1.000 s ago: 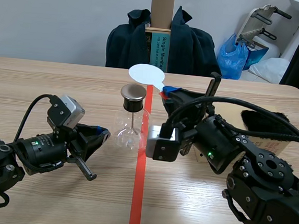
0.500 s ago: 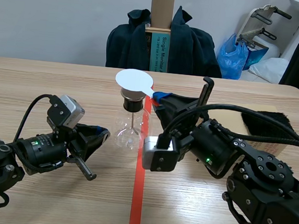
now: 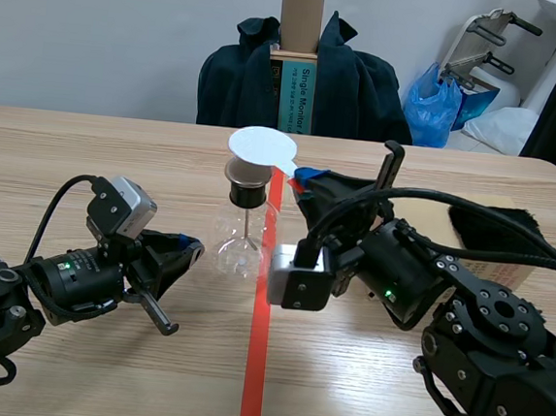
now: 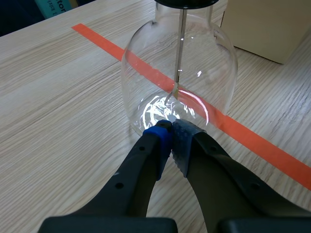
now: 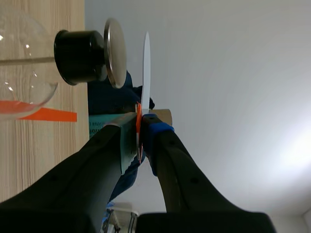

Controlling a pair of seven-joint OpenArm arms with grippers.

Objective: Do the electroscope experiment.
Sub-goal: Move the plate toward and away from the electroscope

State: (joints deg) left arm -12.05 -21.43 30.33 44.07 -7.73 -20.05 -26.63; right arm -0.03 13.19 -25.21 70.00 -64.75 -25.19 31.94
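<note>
Centre of the scene view, just left of the orange-red tape line (image 3: 256, 362), stood the electroscope (image 3: 243, 226): clear flask, black stopper (image 3: 246, 195), metal cap (image 3: 247, 174) on top. Right gripper (image 3: 308, 179), at upper centre just right of the cap, was clamped on the orange handle (image 5: 138, 117) of a white disc (image 3: 261, 146). Disc hung flat over the cap. Right wrist view showed a thin gap between the two, not touching. Left gripper (image 4: 171, 133), lower left of the scene view, had its fingers together on nothing, tips at the foot of the flask (image 4: 180, 82). Touching the glass or just short of it, could not tell.

Step in hand, as I read it: presenting the disc to the cap. Next move probably called for drawing the disc away from the cap, to the right. No knock to the stopper, since the flask looked light and easy to tip. Left tips at the base could steady it.

Hard to make out: whatever hung at the end of the rod (image 4: 181, 43) was lost in glare at the flask bottom, so no reading of any deflection. Handle was mostly buried between the right fingers. Disc covered part of the cap in the scene view. Dark furry cloth (image 3: 496, 225) at right sat partly behind the right arm.
</note>
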